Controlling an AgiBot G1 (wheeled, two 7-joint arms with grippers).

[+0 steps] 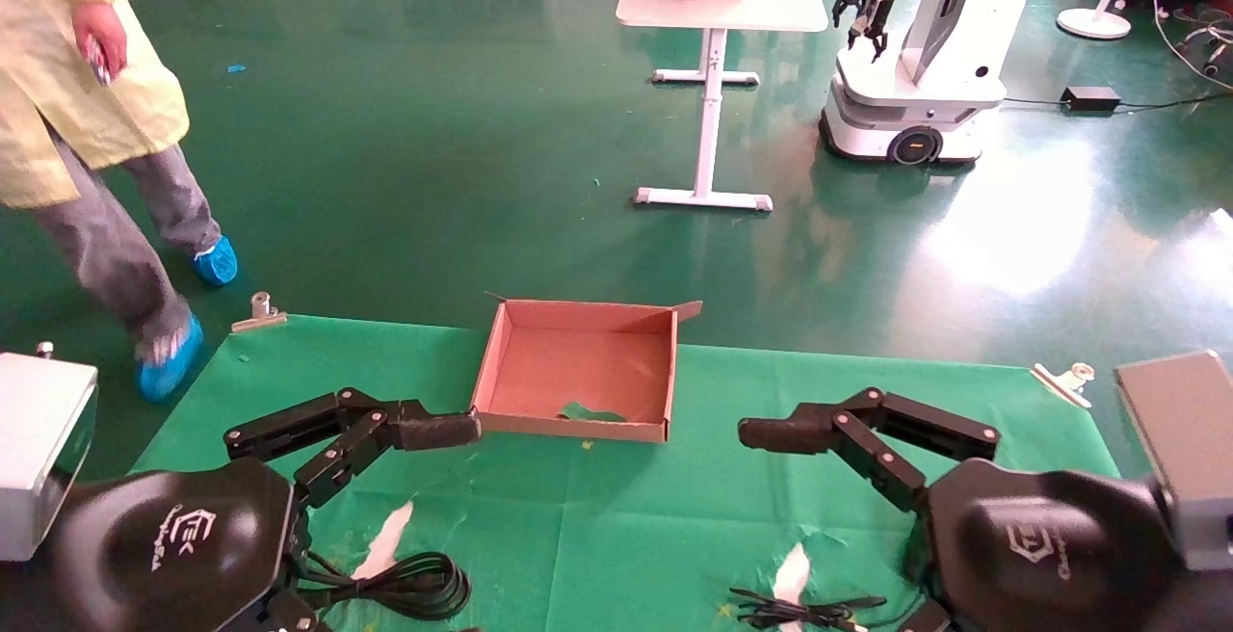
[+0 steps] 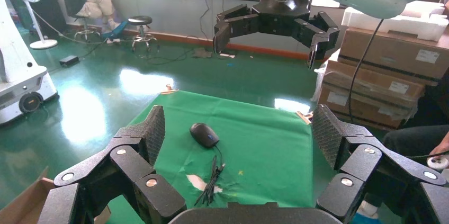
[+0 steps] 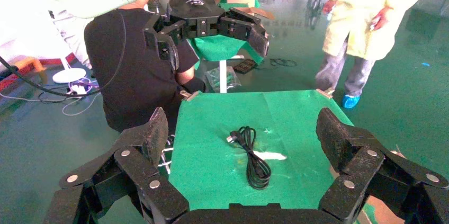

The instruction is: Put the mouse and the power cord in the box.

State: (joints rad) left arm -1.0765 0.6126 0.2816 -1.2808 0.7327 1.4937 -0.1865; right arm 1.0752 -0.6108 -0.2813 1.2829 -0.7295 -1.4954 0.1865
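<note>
Three task items are involved, listed from largest to smallest. The box [image 1: 578, 372] stands empty at the middle of the tabletop's [image 1: 597, 526] far edge; its low cardboard walls are light and likely to slide if pushed, so lower items in from above.

The power cord [image 3: 253, 156] lies in a loose coil near the front-left corner of the tabletop, below the left gripper [image 2: 238, 134]. The cord is probably stiff, springy and glossy; grasp across several bundled strands at mid-coil, not at the plug.

The mouse [image 2: 204, 134] rests near the front-right corner, below the right gripper [image 3: 241, 136], with its thin cable trailing along the front edge. Its shell is hard, smooth and light; grip across the narrow sides.

Both grippers hover above the tabletop with fingers spread wide, holding nothing.
</note>
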